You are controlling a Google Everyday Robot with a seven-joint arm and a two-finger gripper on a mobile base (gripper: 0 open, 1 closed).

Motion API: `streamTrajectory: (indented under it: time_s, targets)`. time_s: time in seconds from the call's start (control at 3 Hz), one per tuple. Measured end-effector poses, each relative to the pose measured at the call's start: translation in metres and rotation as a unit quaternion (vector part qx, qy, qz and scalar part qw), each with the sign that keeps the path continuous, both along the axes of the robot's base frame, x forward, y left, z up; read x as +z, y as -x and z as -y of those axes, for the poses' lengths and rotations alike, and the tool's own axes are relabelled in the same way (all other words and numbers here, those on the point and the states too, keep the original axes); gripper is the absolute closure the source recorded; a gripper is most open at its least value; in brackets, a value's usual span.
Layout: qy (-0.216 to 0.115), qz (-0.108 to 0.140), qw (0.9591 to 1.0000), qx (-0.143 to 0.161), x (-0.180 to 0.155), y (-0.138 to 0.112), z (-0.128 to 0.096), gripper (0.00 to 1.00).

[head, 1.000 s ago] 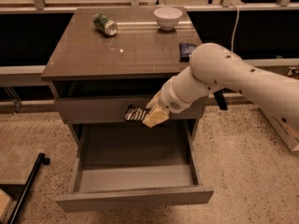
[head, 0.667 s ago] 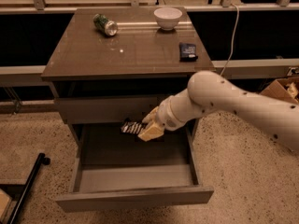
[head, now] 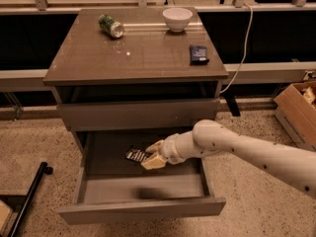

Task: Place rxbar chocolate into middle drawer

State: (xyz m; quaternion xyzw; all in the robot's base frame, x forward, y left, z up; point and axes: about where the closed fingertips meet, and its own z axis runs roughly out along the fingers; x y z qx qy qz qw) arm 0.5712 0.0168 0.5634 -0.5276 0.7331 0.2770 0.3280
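Note:
The middle drawer (head: 143, 210) is pulled open below the closed drawer front. My gripper (head: 150, 155) reaches from the right, held over the drawer's open box, and is shut on the rxbar chocolate (head: 137, 155). The dark bar sticks out to the left of the fingers, a little above the drawer floor near its back half.
On the cabinet top (head: 98, 58) lie a tipped green can (head: 111, 25), a white bowl (head: 177, 18) and a dark blue packet (head: 198, 54). A cardboard box (head: 297, 107) stands on the floor at right. A black bar (head: 27, 199) lies on the floor at left.
My gripper has moved down with the bar, from in front of the upper drawer front into the open middle drawer.

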Motion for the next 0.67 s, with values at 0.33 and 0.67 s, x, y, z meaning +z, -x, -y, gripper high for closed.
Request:
streamTrajectory:
  time_s: [0.33,0.67]
  targets:
    - [-0.009,-0.036,0.9991,-0.022,-0.075,-0.005,0.016,1.0]
    - [-0.019,-0.071,0.9962,-0.046,-0.144,-0.008,0.043,1.0]
